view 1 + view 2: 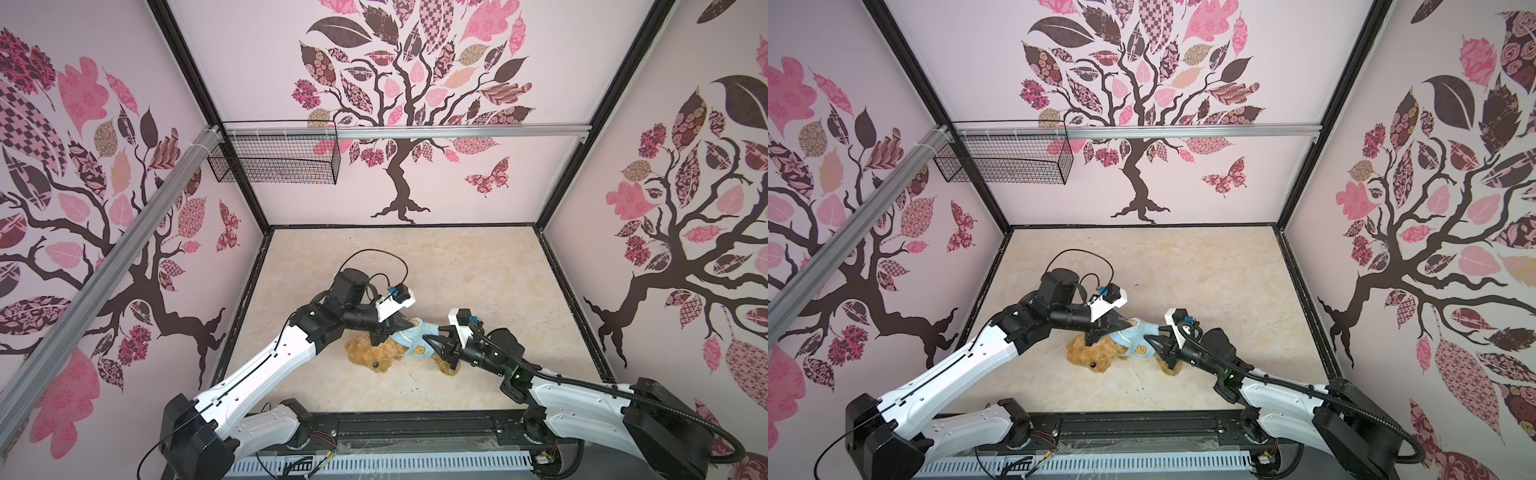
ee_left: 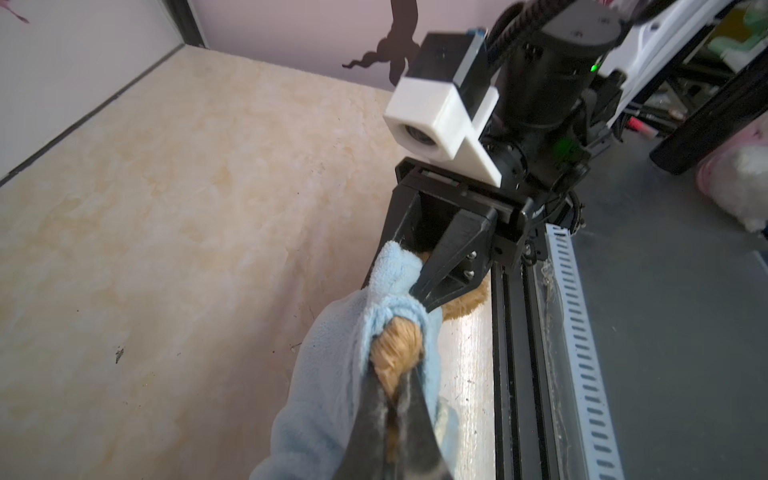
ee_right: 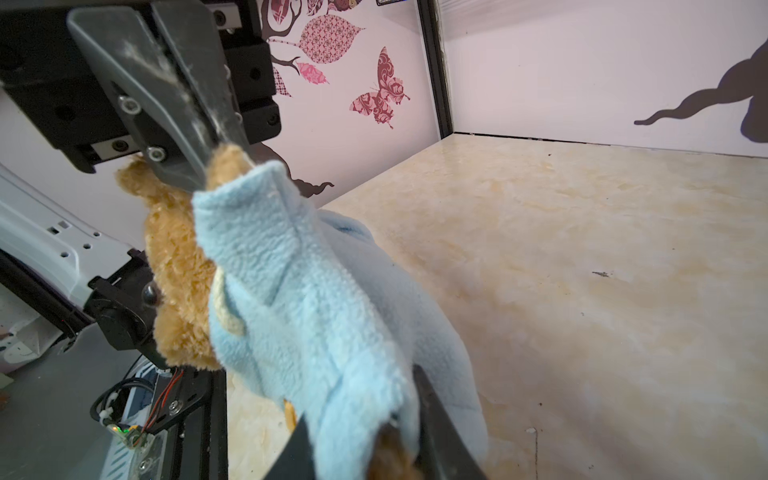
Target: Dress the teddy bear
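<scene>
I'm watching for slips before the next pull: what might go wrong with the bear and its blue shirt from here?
1. The left gripper pinches only the furry tip of the teddy bear's paw beyond the sleeve; a pull may slip off it, and the arm could retreat inside.
2. The right gripper has the end of the other sleeve, with the paw inside, between its fingers; under tension it could slide out.
</scene>
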{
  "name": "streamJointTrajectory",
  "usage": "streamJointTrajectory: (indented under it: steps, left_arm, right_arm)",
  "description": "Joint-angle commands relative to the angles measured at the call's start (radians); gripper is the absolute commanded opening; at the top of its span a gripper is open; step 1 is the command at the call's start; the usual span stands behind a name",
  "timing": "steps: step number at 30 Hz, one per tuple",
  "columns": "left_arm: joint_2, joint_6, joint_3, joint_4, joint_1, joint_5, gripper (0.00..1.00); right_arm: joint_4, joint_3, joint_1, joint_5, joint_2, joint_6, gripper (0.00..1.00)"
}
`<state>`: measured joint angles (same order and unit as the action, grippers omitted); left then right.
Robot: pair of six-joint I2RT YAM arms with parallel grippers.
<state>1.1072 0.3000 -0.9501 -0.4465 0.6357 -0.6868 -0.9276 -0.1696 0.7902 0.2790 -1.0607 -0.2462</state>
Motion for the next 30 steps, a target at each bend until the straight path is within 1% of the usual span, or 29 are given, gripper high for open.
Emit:
streamJointTrajectory:
  steps: [1,4,6,9,11,13,14,18,22,30]
  left_arm:
    - [-0.071,-0.127,0.048,0.191,-0.049,-0.095,0.0]
    - [-0.071,-0.116,0.069,0.181,-0.051,-0.078,0.0]
    - [-0.054,-0.065,0.057,0.126,-0.044,-0.053,0.0]
    - [-0.024,0.028,0.012,0.007,-0.005,0.036,0.0]
    - [-0.004,0.08,-0.012,-0.056,0.043,0.126,0.0]
    - [0.024,0.131,-0.039,-0.129,0.088,0.189,0.05]
    - [0.04,0.144,-0.054,-0.158,0.102,0.204,0.08]
    - [0.098,0.16,-0.1,-0.222,0.13,0.234,0.17]
    - [0.151,0.185,-0.146,-0.28,0.174,0.272,0.26]
    - [0.233,0.195,-0.227,-0.348,0.201,0.305,0.36]
  right_arm:
    - [0.052,0.026,-0.008,-0.055,-0.033,-0.045,0.28]
    - [0.033,0.012,-0.008,-0.022,-0.041,-0.027,0.23]
    - [0.043,-0.01,-0.008,0.009,-0.041,0.009,0.2]
    - [0.089,-0.041,-0.008,0.039,-0.035,0.078,0.18]
    - [0.121,-0.059,-0.008,0.057,-0.028,0.137,0.17]
    - [0.131,-0.066,-0.007,0.075,-0.016,0.178,0.16]
    - [0.133,-0.068,-0.007,0.083,-0.011,0.194,0.16]
    - [0.142,-0.082,-0.006,0.116,-0.001,0.227,0.16]
    - [0.141,-0.092,-0.006,0.142,-0.006,0.229,0.16]
    - [0.133,-0.1,-0.006,0.169,-0.01,0.221,0.16]
